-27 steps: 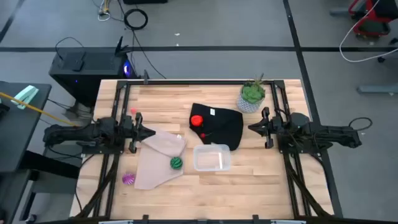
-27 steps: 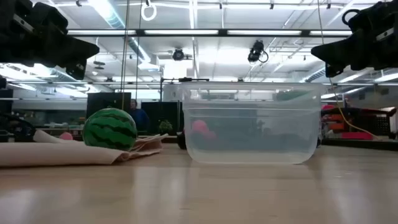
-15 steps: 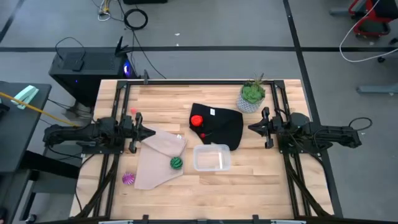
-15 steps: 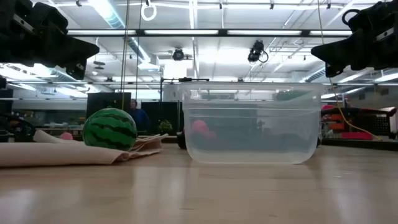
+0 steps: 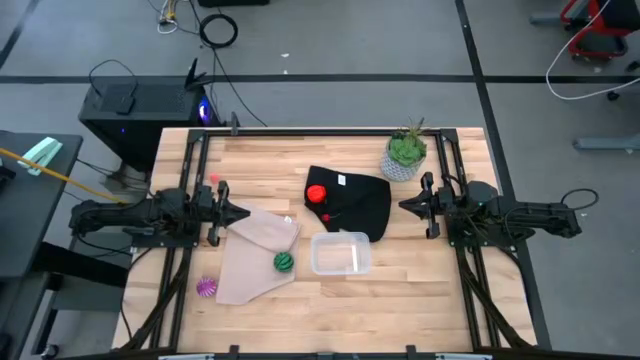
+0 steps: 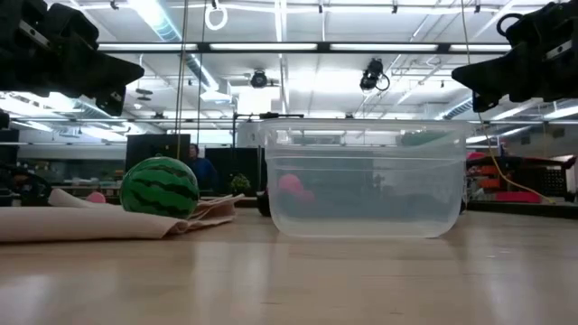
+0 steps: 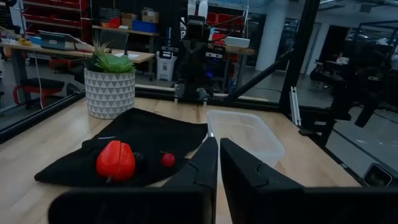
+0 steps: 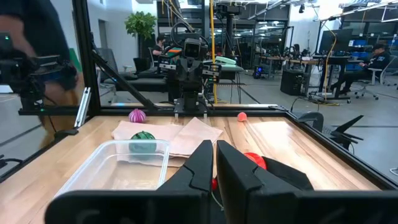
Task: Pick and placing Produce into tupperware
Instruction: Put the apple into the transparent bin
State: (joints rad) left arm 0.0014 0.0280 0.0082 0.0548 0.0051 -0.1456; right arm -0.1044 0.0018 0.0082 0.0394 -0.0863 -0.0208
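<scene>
Tupperware [image 5: 341, 254] empty from above, purple ball [image 5: 207, 287] unseen in low view, both end effectors far apart.

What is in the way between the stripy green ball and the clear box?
Nothing visible. The green striped ball sits on the beige cloth, with only bare table between it and the clear container. Both grippers are shut and off to the sides.

Clear tupperware [image 5: 340, 254] upright; red piece [image 5: 317, 194], striped ball [image 5: 284, 262], purple ball [image 5: 207, 288] outside.
</scene>
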